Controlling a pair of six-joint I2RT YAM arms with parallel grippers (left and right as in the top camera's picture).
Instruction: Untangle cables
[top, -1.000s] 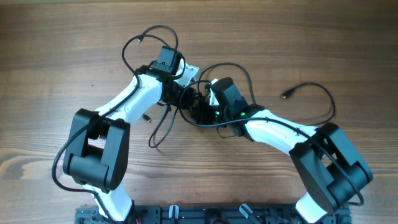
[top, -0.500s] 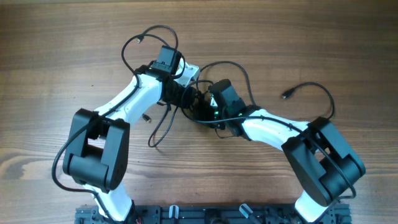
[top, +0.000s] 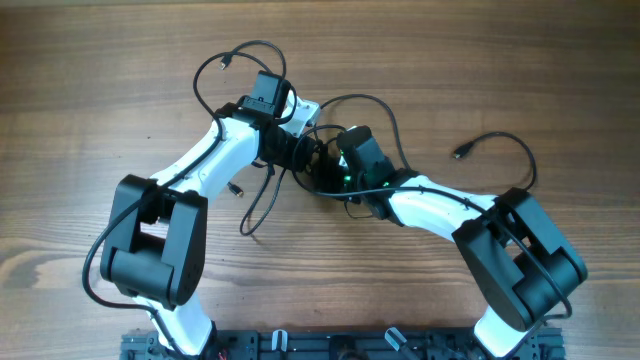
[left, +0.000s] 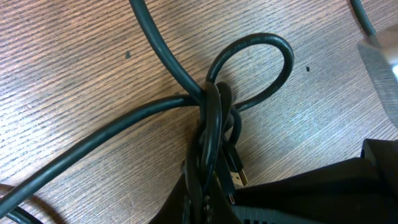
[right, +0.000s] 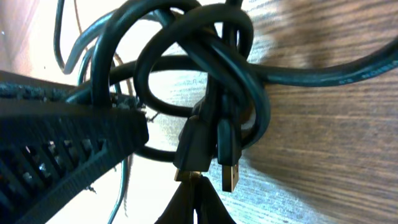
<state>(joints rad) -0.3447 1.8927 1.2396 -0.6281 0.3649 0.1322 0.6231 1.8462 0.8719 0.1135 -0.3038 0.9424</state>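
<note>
1. Over the last second the right arm (top: 440, 210) has swung left, bringing the right gripper (right: 196, 198) close to the left gripper (left: 208, 202). That probably slackens the knot (right: 211, 93) rather than tightening it.
2. Both grippers are closed, each pinching the cables (left: 214, 118) at the knot, mid-table (top: 520, 60).
3. 1 plug end (top: 460, 153) lies well apart, to the right.
4. Containers: none in view.

Black cables (left: 214, 109) on wooden table (top: 100, 60)
</note>
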